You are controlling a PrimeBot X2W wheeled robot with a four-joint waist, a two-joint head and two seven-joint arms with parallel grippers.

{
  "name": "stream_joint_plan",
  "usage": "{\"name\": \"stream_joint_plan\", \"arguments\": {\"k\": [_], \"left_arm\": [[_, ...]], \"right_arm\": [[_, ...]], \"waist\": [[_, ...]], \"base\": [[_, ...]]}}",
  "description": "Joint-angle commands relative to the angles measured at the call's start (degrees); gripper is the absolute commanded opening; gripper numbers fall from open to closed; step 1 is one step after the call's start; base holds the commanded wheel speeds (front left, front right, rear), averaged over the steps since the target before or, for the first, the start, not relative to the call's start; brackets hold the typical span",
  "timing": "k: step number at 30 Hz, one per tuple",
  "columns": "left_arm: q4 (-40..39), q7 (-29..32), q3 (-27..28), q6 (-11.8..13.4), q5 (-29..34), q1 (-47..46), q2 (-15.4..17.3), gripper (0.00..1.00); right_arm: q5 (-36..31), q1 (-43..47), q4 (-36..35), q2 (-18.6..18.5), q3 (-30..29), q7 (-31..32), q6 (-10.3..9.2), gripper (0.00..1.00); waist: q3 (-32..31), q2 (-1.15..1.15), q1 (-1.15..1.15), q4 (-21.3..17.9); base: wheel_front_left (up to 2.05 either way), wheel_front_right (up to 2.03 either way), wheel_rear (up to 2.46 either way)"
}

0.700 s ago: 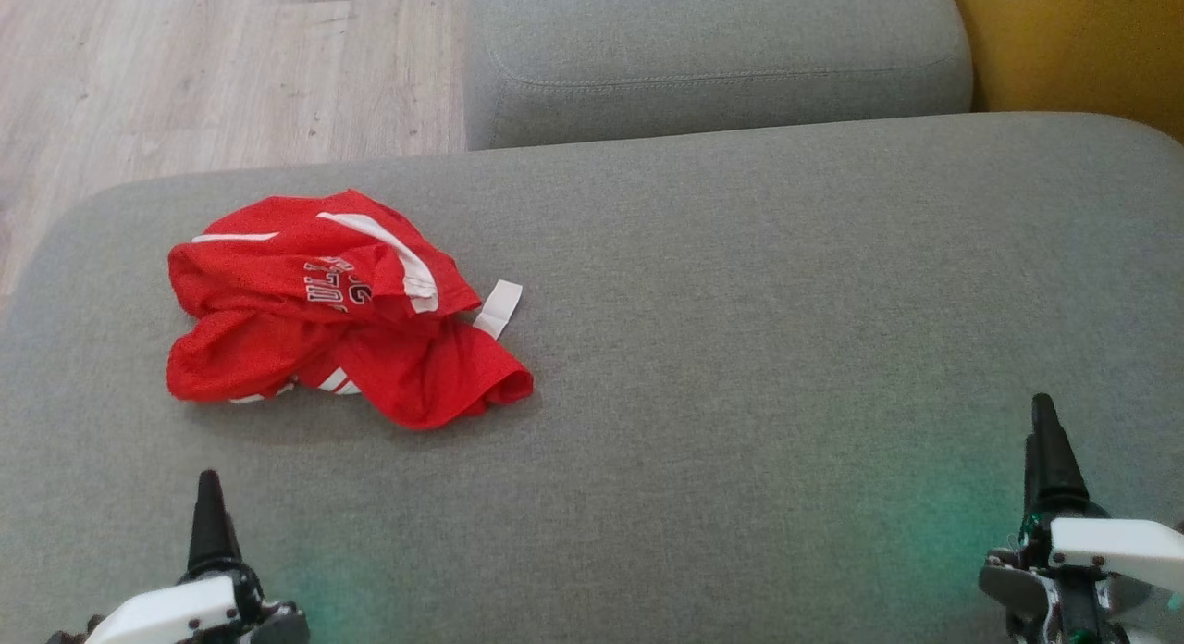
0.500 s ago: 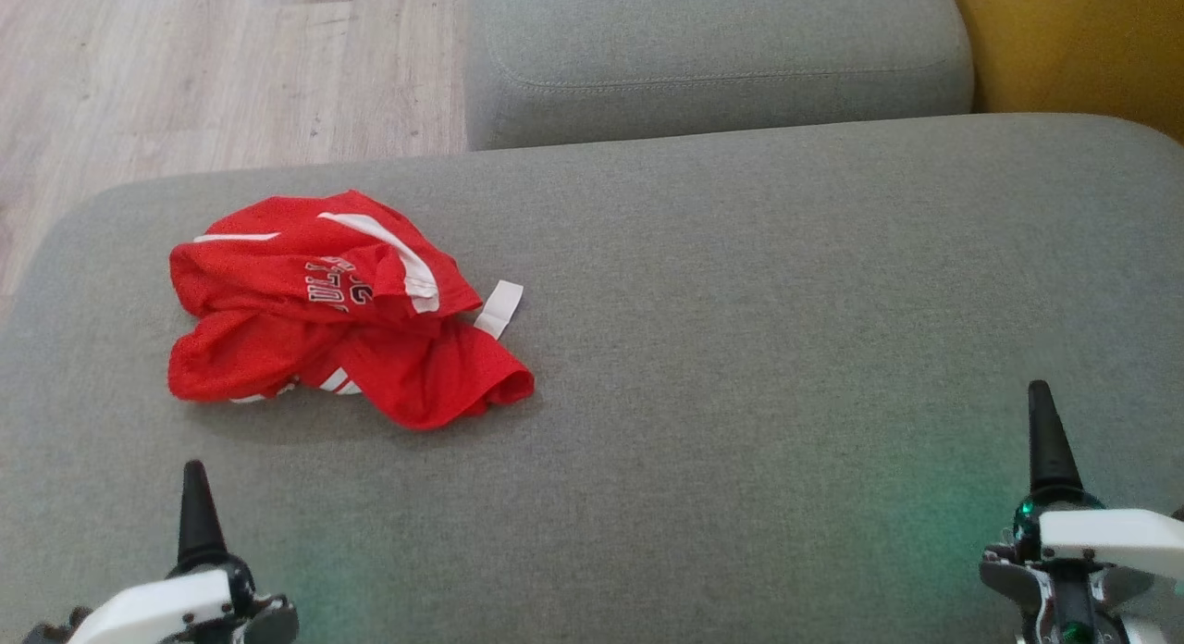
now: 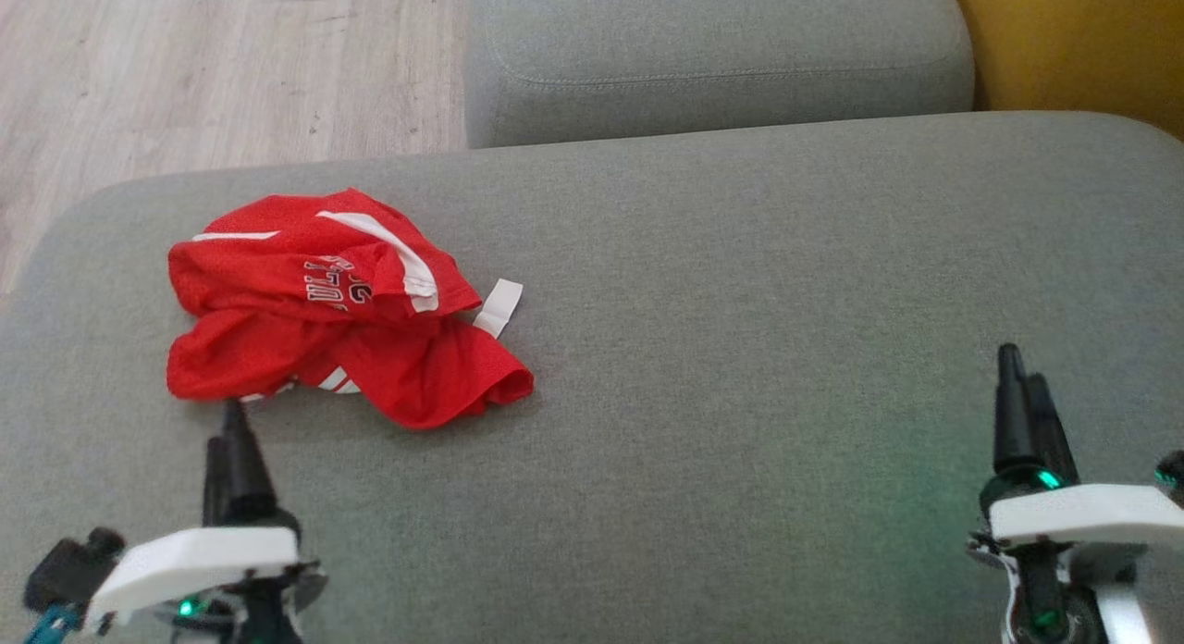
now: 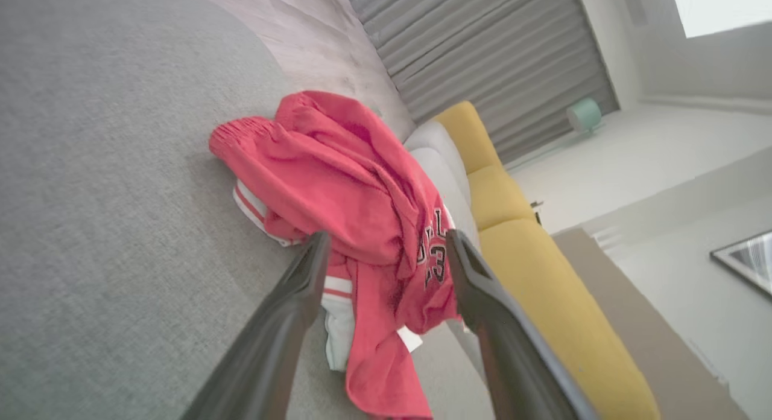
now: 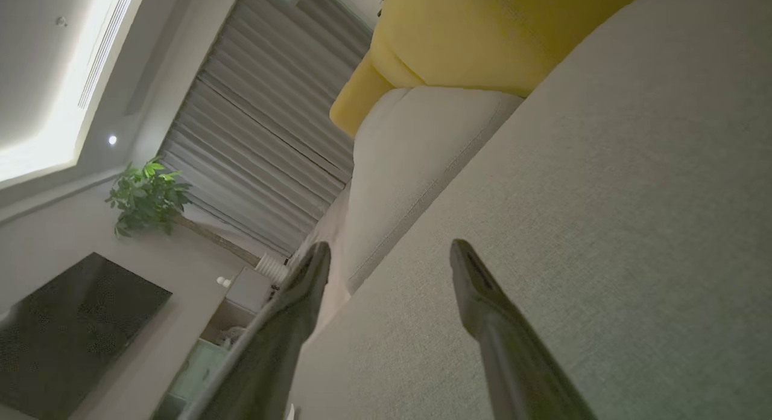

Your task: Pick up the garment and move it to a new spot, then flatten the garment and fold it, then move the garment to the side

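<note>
Garment: red mesh sportswear with white stripes, crumpled, lying on the left part of the grey sofa seat. Nothing holds it.

Left gripper: fingers spread fully apart and empty. The tips are at the garment's near edge. The left wrist view shows red cloth framed between them, but contact cannot be confirmed.

Right gripper: fingers spread wide and empty, over bare seat fabric at the right, well apart from the garment.

Garment detail: printed lettering and the number 23 face the left gripper. A white label sticks out on its right side, flat on the seat.

Beyond the seat is a second grey cushion, with a yellow cushion at far right and pale wood floor at far left.
</note>
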Motion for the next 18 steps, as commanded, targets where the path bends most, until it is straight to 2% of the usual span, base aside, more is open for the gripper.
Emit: {"name": "stream_joint_plan", "arguments": {"k": [1, 3, 5, 6, 12, 18], "left_arm": [[-2.7, -0.9, -0.5, 0.6, 3.1, -2.6, 0.4, 1.00], [-3.0, -1.5, -3.3, 1.9, 8.5, -3.0, 0.5, 1.00], [-3.1, -1.9, -4.5, 2.3, 11.9, -3.4, 0.5, 1.00], [-3.1, -1.9, -4.5, 2.3, 11.9, -3.4, 0.5, 1.00], [-4.1, -2.9, -8.4, 4.0, 20.7, -4.4, 1.3, 1.00], [-5.1, -3.9, -13.5, 6.8, 26.8, -5.7, 3.4, 1.00]], "right_arm": [[-4.0, -2.8, -3.3, -0.4, 1.3, -0.9, -0.02, 1.00], [-9.8, -2.8, -5.1, -0.4, 2.2, -1.6, -0.02, 1.00], [-11.9, -2.6, -5.8, -0.4, 2.4, -2.0, -0.02, 1.00], [-11.9, -2.6, -5.8, -0.4, 2.4, -2.0, -0.02, 1.00], [-19.0, -2.5, -7.2, -0.5, 3.9, -3.0, -0.02, 1.00], [-25.6, -2.5, -7.8, -0.5, 5.5, -4.0, -0.02, 1.00]], "waist": [[0.0, 0.00, 0.00, -0.1], [0.1, 0.00, 0.00, 0.0], [0.2, 0.00, 0.00, 0.1], [0.2, 0.00, 0.00, 0.1], [0.3, 0.00, 0.00, 0.1], [0.2, 0.00, 0.00, -0.1]], "base": [[0.00, 0.00, 0.00], [0.00, 0.00, 0.00], [0.00, 0.00, 0.00], [0.00, 0.00, 0.00], [0.00, 0.00, 0.00], [0.00, 0.00, 0.00]]}}
